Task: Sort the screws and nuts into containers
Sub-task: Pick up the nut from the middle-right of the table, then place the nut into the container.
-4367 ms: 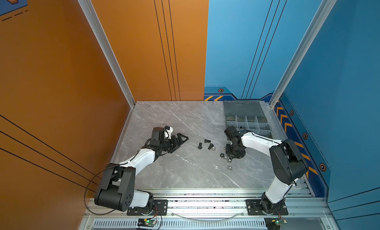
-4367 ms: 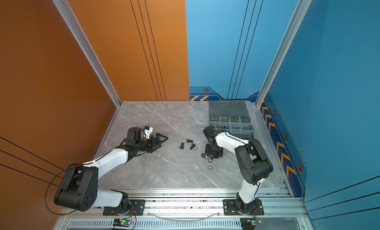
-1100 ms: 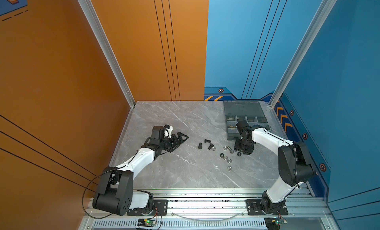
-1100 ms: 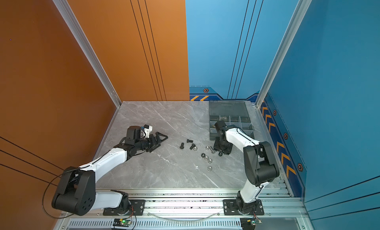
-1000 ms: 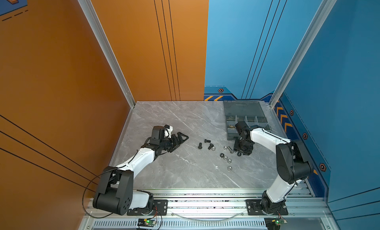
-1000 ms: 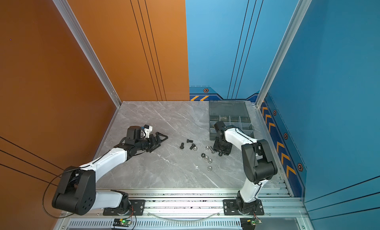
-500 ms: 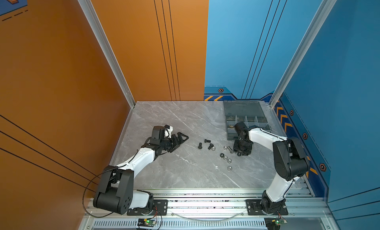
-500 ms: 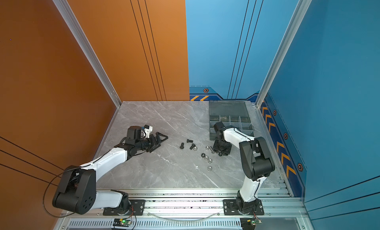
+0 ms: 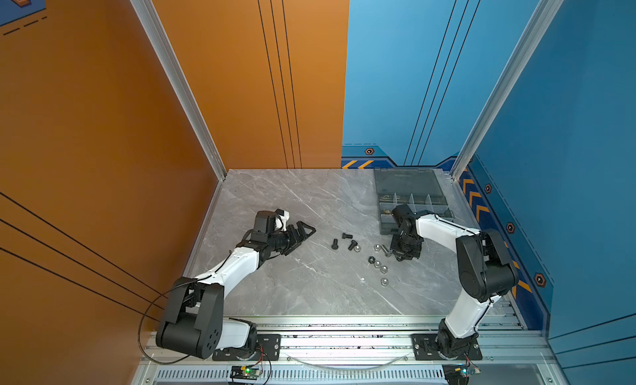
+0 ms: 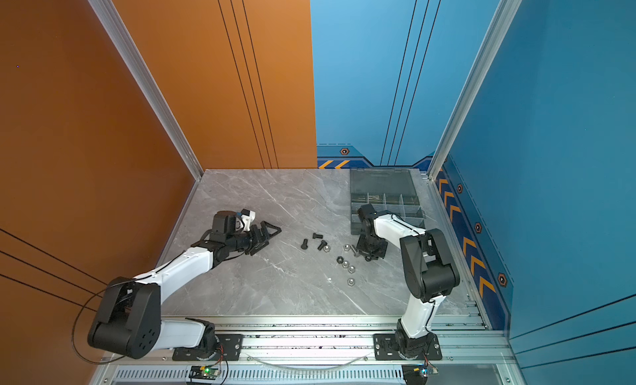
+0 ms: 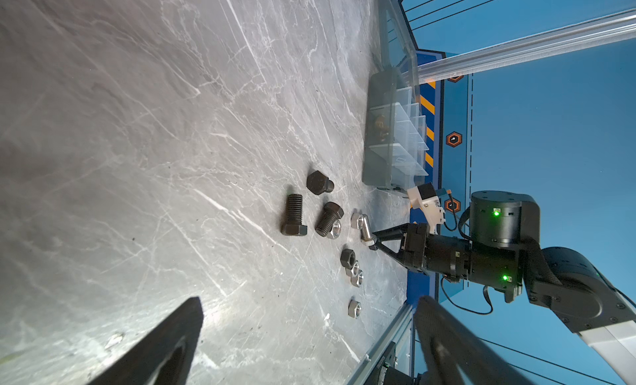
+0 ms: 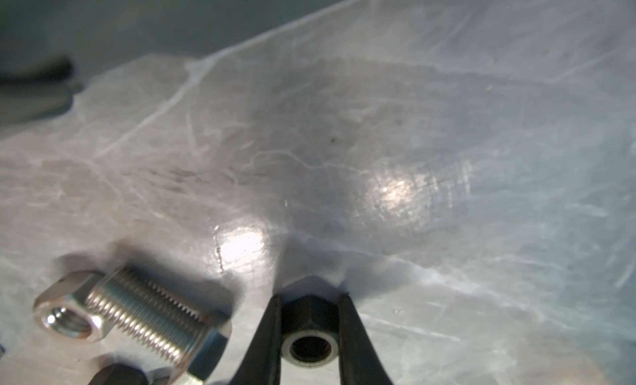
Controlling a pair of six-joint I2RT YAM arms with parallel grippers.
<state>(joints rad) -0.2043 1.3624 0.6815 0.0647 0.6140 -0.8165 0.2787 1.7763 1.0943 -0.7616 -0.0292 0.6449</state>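
Nearest the bases: a row of three silver nuts (image 9: 383, 269) with a spare black nut (image 9: 371, 260) at its far end, all loose on the table (image 9: 309, 290). Not picked yet.

Right gripper (image 12: 309, 299) is just past them, nose down. Its fingers (image 12: 266, 338) are pressed on opposite flats of a black nut (image 12: 309, 326), bore toward the wrist cam. Flat-on-flat makes sense, since a small hex can't roll out of that pinch. Can't tell if it's off the table. Silver bolt (image 12: 151, 319) lies just beside one finger, with a silver nut (image 12: 67, 319) at its thread end. Clearance is tight, so a straight-up lift looks safest to avoid dragging the bolt.

Slightly further back, toward the left arm: three black bolts (image 9: 352, 245), another silver nut touching one. Screws and nuts are mixed there, so I'd say most of the sort is left.

Left gripper (image 9: 303, 239) is at about the same depth, well apart from the pile, claw spread wide and holding nothing. Reads as standing clear so the right arm has the lane.

Farthest: box (image 9: 406, 180), lid laid open toward the back wall, compartments (image 9: 428, 201) facing up. It sits on the right arm's side, near the pick, which is likely why that arm does the run. Brass pieces (image 11: 380, 125) are in one compartment on the side facing the pile. Which compartment this nut goes to, I can't tell.
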